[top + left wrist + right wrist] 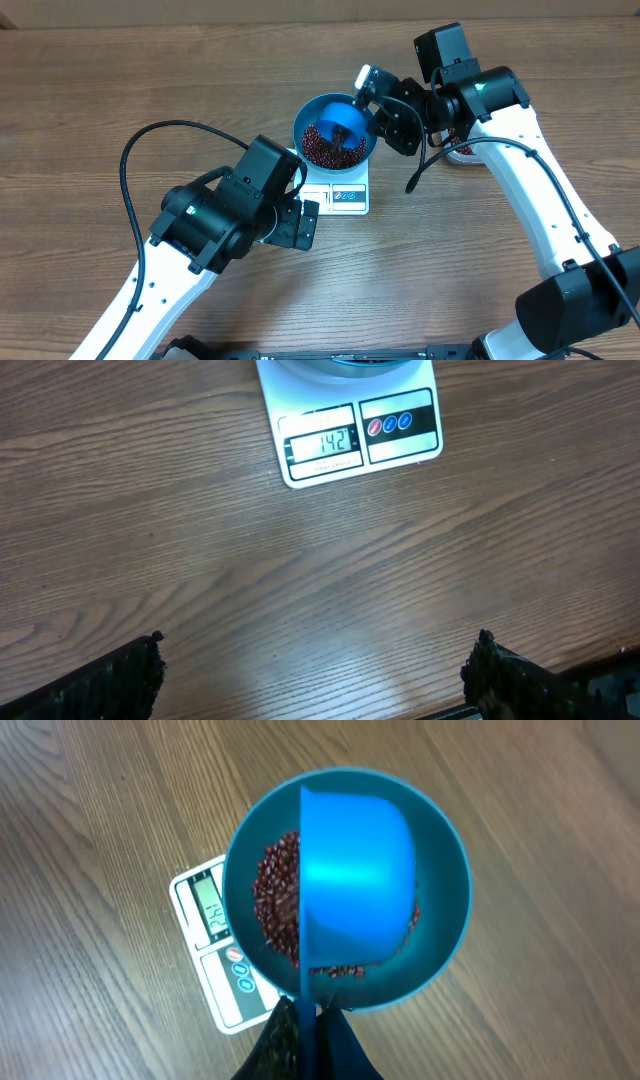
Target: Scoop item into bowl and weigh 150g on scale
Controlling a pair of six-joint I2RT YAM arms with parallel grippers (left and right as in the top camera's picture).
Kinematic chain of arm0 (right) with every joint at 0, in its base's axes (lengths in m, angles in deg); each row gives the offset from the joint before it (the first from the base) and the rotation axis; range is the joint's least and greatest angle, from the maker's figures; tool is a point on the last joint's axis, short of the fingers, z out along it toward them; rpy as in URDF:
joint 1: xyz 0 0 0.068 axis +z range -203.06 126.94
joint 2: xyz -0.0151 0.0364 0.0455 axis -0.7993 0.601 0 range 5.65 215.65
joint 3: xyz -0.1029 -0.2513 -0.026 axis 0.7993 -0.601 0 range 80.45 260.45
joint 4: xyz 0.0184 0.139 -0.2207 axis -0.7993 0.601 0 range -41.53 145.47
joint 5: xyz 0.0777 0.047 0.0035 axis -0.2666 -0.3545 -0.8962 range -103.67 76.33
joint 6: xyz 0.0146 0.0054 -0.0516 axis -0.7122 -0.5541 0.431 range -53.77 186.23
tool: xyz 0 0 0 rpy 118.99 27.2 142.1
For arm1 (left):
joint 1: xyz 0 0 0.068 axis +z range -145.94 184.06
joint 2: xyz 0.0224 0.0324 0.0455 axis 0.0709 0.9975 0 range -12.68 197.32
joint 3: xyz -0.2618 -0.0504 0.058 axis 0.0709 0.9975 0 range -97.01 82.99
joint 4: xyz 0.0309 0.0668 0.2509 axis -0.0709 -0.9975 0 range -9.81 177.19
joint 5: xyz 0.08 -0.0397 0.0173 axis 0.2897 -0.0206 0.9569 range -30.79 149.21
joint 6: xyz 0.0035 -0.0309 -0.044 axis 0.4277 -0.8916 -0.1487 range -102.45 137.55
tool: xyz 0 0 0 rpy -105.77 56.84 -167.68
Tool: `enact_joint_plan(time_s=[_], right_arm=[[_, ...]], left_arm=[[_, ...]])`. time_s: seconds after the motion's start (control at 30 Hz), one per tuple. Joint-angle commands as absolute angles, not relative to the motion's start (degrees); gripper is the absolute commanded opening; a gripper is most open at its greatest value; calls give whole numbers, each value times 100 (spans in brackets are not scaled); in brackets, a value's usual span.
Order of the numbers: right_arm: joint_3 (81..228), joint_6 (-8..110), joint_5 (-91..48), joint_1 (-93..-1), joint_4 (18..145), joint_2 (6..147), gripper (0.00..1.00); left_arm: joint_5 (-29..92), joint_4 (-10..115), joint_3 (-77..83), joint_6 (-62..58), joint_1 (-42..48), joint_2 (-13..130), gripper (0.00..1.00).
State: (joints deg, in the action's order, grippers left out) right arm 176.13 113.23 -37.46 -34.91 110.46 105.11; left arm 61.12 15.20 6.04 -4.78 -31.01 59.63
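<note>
While the beans [272, 905] are heaped inside the bowl [452, 910], which is seated on the scale [215, 975], a blue scoop [355, 880] is held tilted over them, its handle clamped by the closed right gripper [305, 1028]; the left gripper [320, 672] is spread wide, empty, above the table [150, 540].

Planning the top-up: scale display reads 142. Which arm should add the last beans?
Right, likely. The right gripper is shut on the blue scoop, held over the bowl of beans. The left gripper is open, empty, over the table near the scale.
</note>
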Motion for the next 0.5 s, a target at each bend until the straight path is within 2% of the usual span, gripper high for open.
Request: enact_joint_plan(time_s=[0.0,0.47], right_arm=[[17770,11426,-3927,-3476,10944,10262,4],[17770,11404,-3927,-3476,10974,10262,4]], left_arm=[[6106,1525,602,-519,-3122,5931,100],[6106,1525,602,-519,-3122,5931,100]])
